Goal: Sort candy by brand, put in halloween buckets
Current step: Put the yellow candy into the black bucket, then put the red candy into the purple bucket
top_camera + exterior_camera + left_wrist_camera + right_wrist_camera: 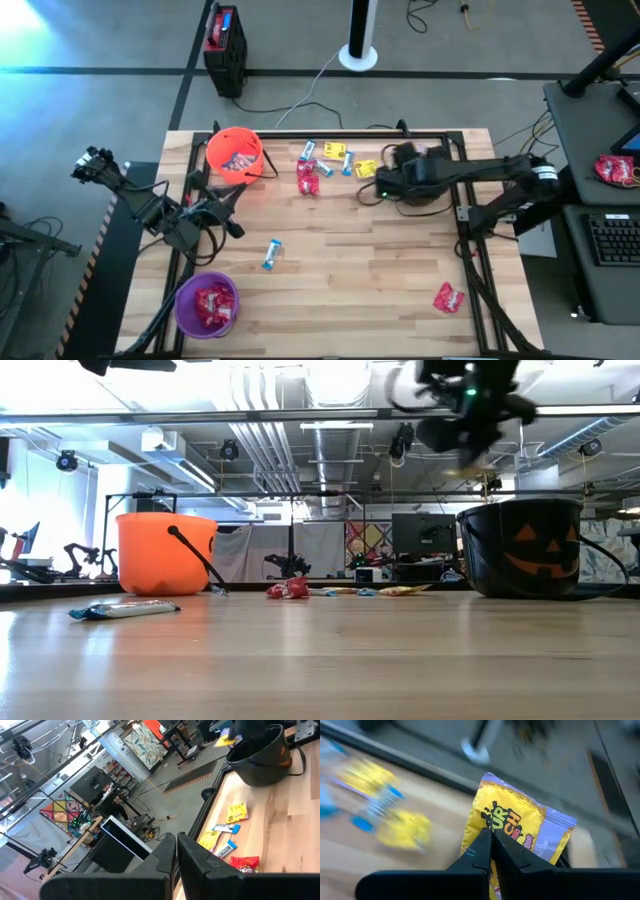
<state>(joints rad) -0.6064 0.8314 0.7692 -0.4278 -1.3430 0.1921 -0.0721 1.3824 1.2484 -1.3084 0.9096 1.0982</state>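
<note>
My right gripper (468,422) hangs above the black bucket (524,548), shut on a yellow candy packet (516,834); in the high view the arm (430,175) covers most of that bucket. The left gripper (176,854) is shut and empty, high over the table's left side (226,218) between the orange bucket (235,153) and the purple bucket (207,303). Red packets lie in the purple bucket. Loose red (307,178), yellow (365,168) and blue-and-white (309,150) candies lie flat near the far edge. One blue-and-white packet (272,254) lies mid-table, and a red one (448,297) near the right corner. My right gripper pinches the yellow packet between its two fingers (481,851) at the packet's lower middle (496,831). The packet is lifted clear of the table and stands out beyond the fingertips, above the black bucket's mouth (252,745).
The orange bucket holds blue-and-white candy. A black metal frame (460,215) runs along the table's edges. A larger red bag (614,168) sits on the side desk beside a keyboard (612,238). Bare wood (360,270) spreads across the table's middle and near side.
</note>
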